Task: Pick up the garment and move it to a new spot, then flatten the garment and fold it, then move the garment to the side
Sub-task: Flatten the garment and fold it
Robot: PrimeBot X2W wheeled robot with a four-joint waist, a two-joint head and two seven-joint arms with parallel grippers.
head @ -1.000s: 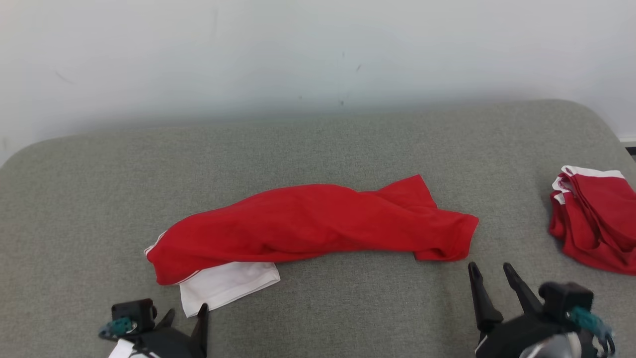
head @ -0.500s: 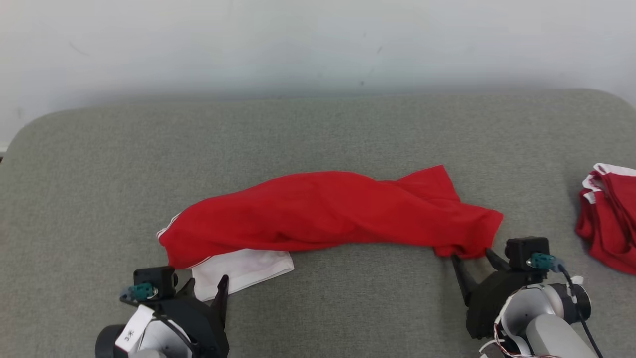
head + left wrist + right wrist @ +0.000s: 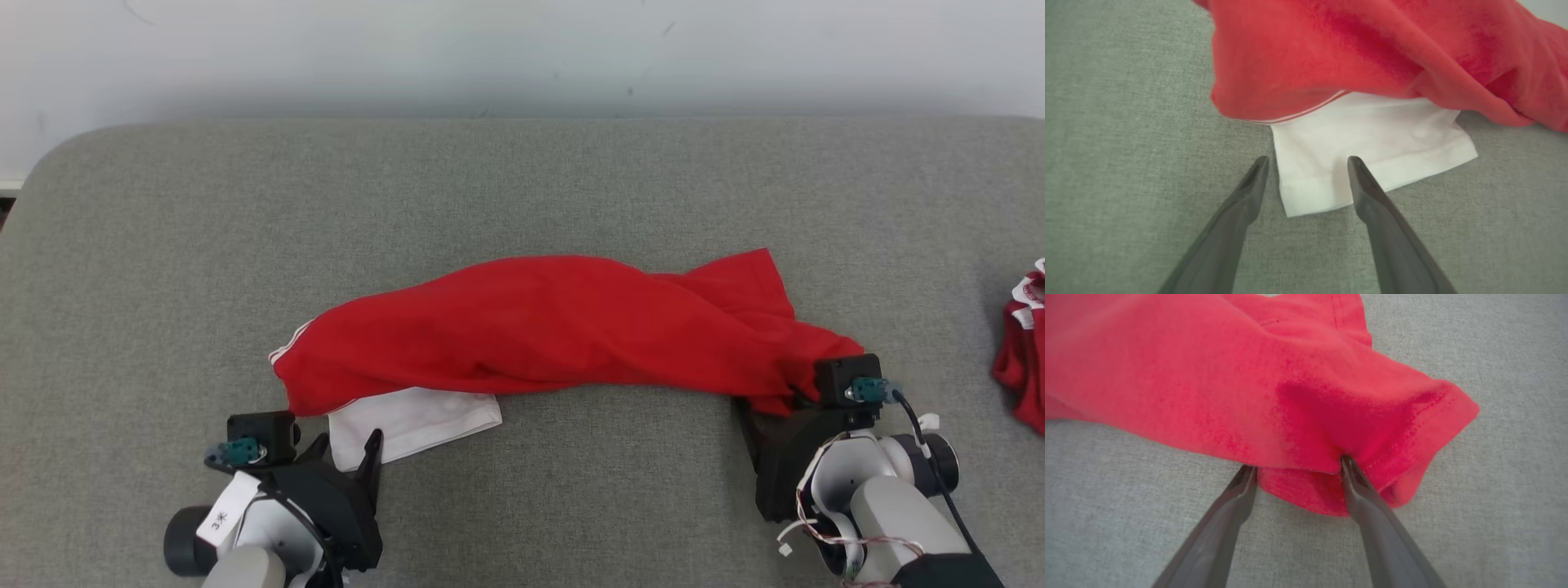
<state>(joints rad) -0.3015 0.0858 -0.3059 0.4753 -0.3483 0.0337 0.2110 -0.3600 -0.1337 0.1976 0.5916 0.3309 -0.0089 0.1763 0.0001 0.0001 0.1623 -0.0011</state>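
Garment (image 3: pixel 555 335): red, bunched into a long roll across the middle of the grey padded surface (image 3: pixel 522 180), running from about 8 o'clock to 4 o'clock in the head view.
White sleeve (image 3: pixel 416 420): sticks out flat from under the garment's 8 o'clock end, toward 6 o'clock.
Left gripper (image 3: pixel 349 445): at 7 o'clock in the head view, released, jaws spread. In the left wrist view one fingertip lies over the sleeve's near hem and the other over bare grey fabric just beside its corner; contact cannot be told.
Right gripper (image 3: pixel 1297 465): at 4 o'clock in the head view, jaws parted, not clenched. The fingertips are astride the red cloth's near edge, the left one at the edge and the right one pressing into the cloth from on top, with cloth between them.
Second red garment (image 3: pixel 1020 359): a heap with white trim at the 3 o'clock edge, well apart.
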